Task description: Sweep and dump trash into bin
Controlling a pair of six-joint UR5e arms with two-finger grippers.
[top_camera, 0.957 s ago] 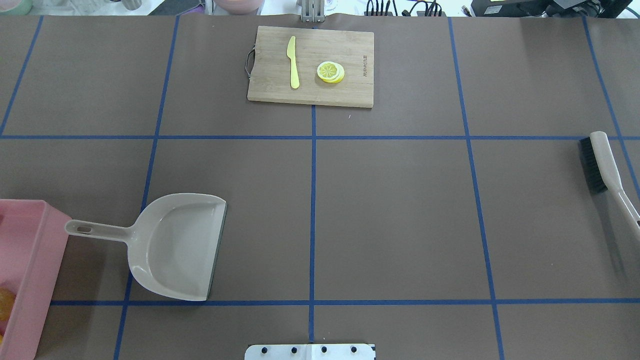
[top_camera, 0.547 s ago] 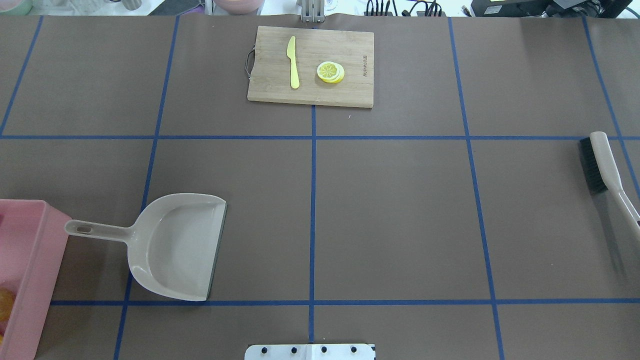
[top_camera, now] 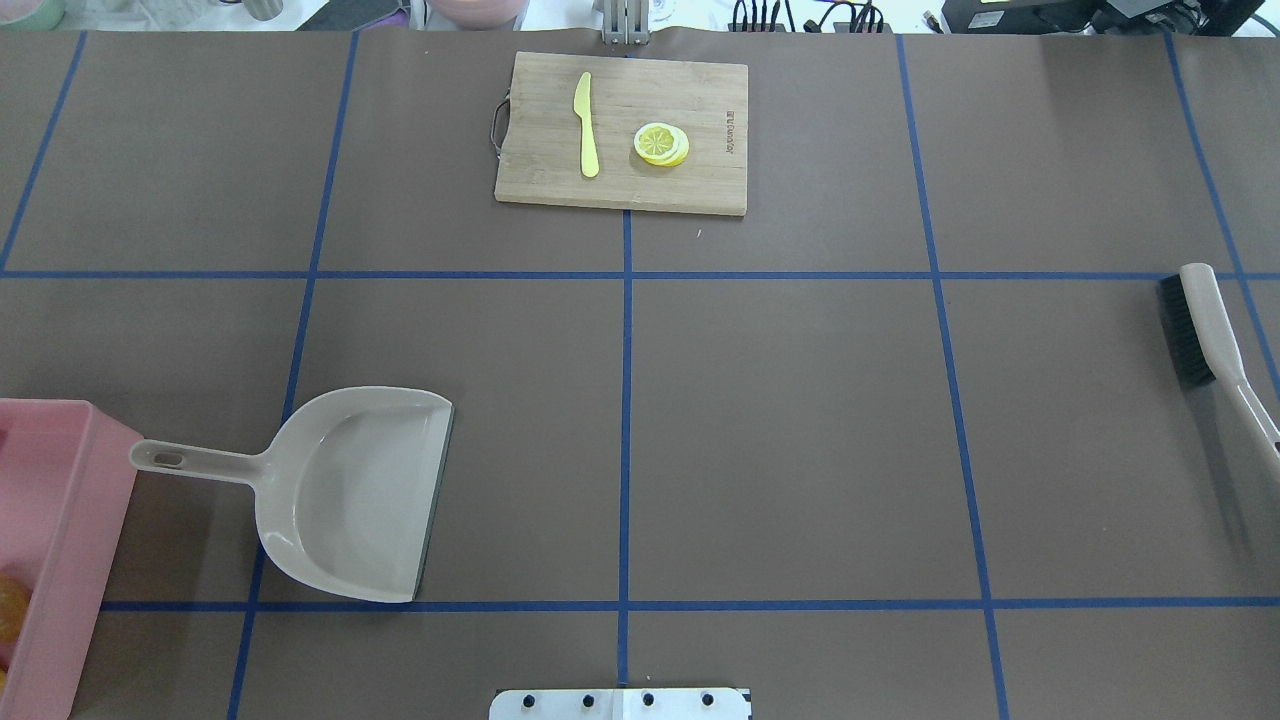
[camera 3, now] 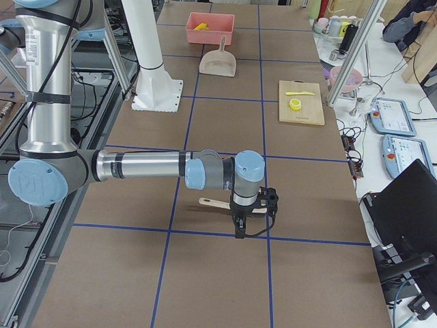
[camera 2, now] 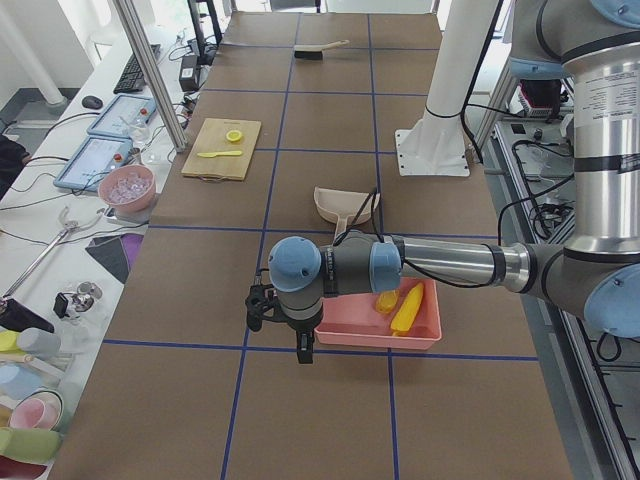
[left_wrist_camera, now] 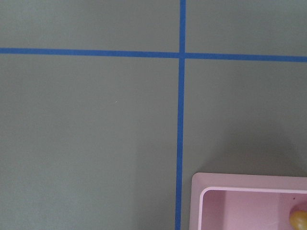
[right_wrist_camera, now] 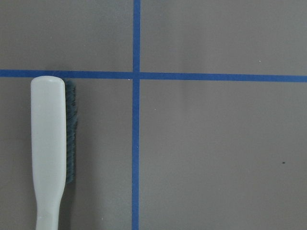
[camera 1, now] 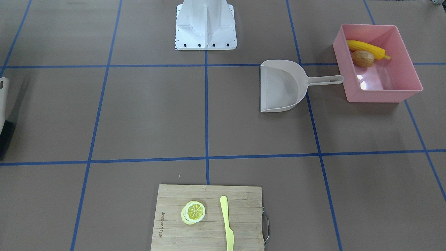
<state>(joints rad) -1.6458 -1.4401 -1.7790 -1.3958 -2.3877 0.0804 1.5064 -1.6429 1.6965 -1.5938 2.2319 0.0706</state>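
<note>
Trash first: we see the corn cob [camera 1: 367, 49] and the potato [camera 1: 363, 58] lying together in the far corner of the pink bin [camera 1: 383, 96]. We can't pick out the ginger root anywhere, so it may be hidden behind the bin wall. The dustpan [camera 1: 282, 85] lies flat and empty, its handle tip just beside the bin, which we judge fits a dump already made. The brush [top_camera: 1205, 330] lies on the table at the robot's right edge, held by nothing. The left gripper [camera 2: 300, 350] hangs above the table just beside the bin, and the right gripper [camera 3: 239, 231] hangs close by the brush handle. Both show only in the side views, so we cannot tell how far apart the jaws stand, but neither seems to carry anything. The cutting board [top_camera: 620, 190] with the knife [top_camera: 586, 125] and lemon slice [top_camera: 660, 143] sits well apart, not part of the job. We judge the task done or nearly so.
</note>
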